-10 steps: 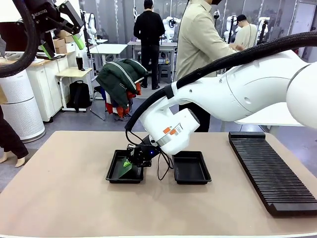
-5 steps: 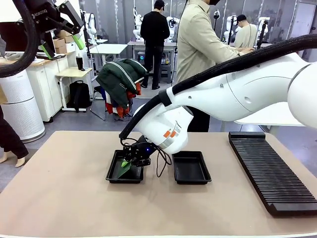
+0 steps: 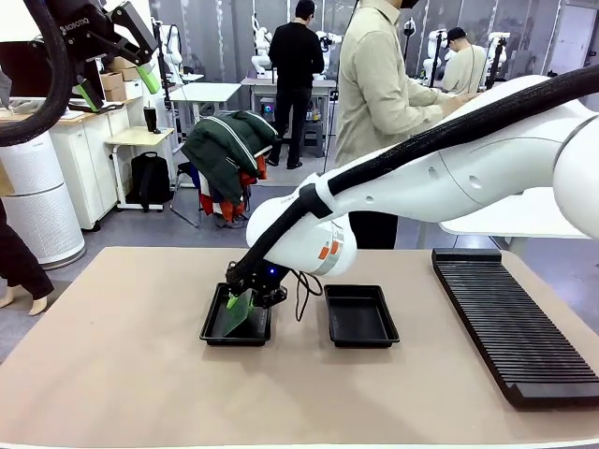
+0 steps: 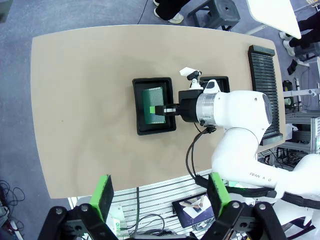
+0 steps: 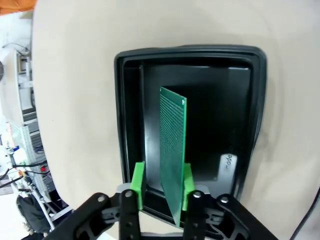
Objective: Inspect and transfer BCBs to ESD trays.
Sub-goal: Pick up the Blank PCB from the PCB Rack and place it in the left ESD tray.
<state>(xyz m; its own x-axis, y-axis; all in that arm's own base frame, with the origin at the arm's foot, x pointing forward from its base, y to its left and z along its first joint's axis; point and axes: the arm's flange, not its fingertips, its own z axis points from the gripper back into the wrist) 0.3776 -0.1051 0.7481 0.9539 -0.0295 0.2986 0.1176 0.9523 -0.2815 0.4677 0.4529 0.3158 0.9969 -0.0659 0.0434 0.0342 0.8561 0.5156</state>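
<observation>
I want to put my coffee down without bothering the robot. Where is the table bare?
The wide bare tabletop left of the left ESD tray, and the front strip nearer the robot. A narrower patch lies between the empty right ESD tray and the ribbed rack. Crowded: the left tray, where the right pincer straddles a green PCB.

A smooth grey floor (image 3: 140, 229) stretches beyond the broad tan tabletop (image 3: 112, 355). At the left stand a white cylindrical air purifier (image 3: 37, 201), a low white cabinet (image 3: 89, 168) and a small pale side table (image 3: 140, 138) with a black backpack (image 3: 150, 180) beneath. A dark green padded jacket (image 3: 229, 145) hangs over a chair.
</observation>
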